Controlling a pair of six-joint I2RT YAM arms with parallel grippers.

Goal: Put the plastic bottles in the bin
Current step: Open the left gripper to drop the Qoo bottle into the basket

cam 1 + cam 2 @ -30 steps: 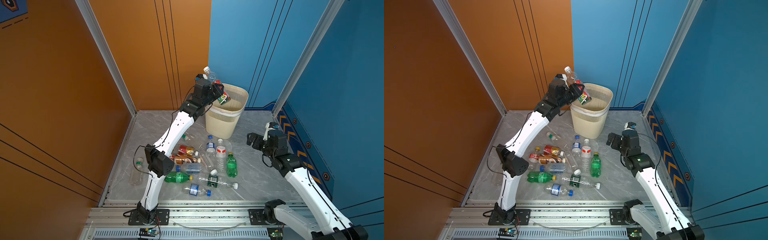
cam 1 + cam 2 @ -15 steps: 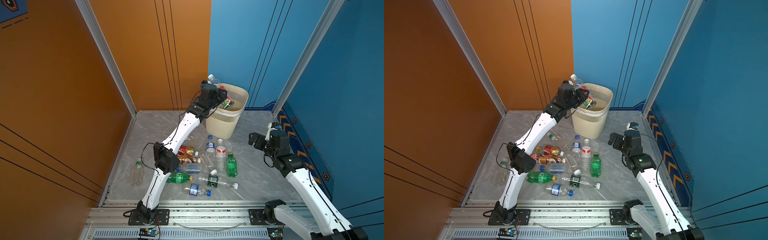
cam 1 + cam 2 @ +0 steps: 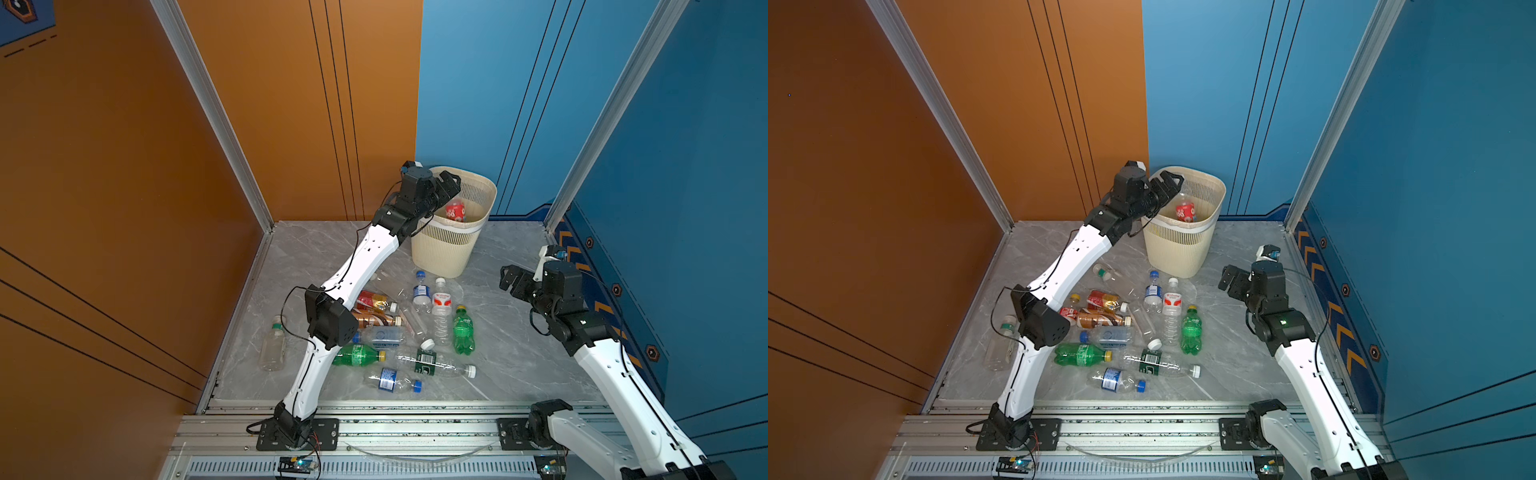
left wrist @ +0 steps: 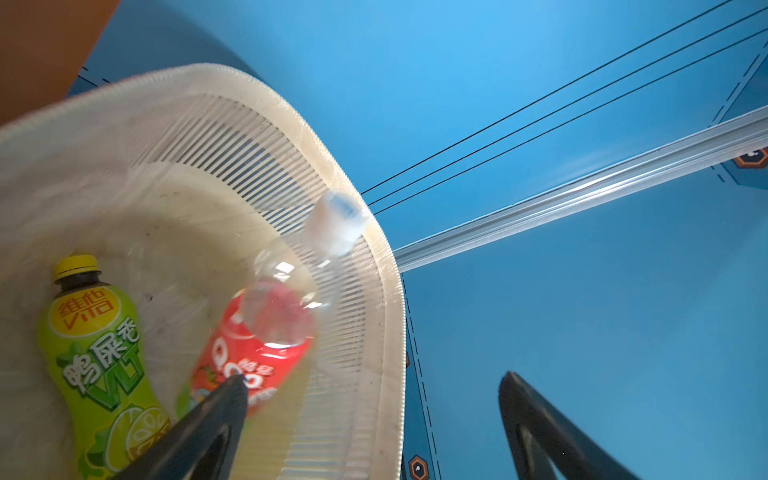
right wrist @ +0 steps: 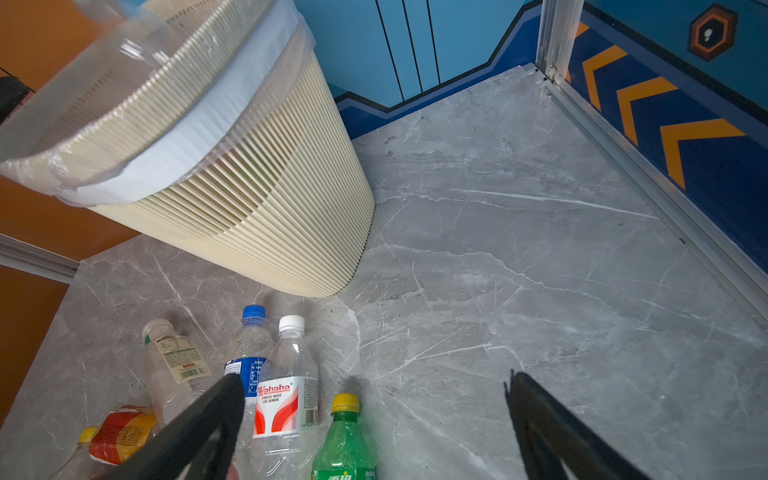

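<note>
Now the left gripper (image 3: 451,188) hangs over the open mouth of the bin (image 3: 444,249), and in the left wrist view its two black, pointed fingers (image 4: 208,428) stand wide apart. The bin is a single tall basket of cream plastic. It has a rounded-square rim, thin upright ribs with slots between them, and a white band (image 5: 199,137) below the rim. A thin clear film (image 5: 124,58) lies over the rim. The bin stands on the grey, marble-veined floor (image 3: 519,353) near the back corner.

Inside it I can count two plastic bottles. The first is a red-label bottle (image 4: 257,357) with a clear body; it looks blurred against the slotted wall. The second is a lime-label bottle (image 4: 95,353) with a yellow cap, just beside it.

The right gripper (image 3: 513,282) is also spread wide, with only bare floor showing between its fingers. It hovers low, to the right of the bottles on the floor.

On the floor in front of the bin lies a heap of roughly a dozen bottles. They overlap, so I cannot give an exact count. Among them are:
- two green bottles (image 3: 463,332) with yellow caps
- one brown bottle (image 3: 374,320)
- one clear Wahaha bottle (image 5: 286,399) with a white cap
- one crushed blue-label bottle (image 3: 390,380) nearest the rail

One pale bottle (image 3: 272,347) lies alone, well apart, by the orange wall.
</note>
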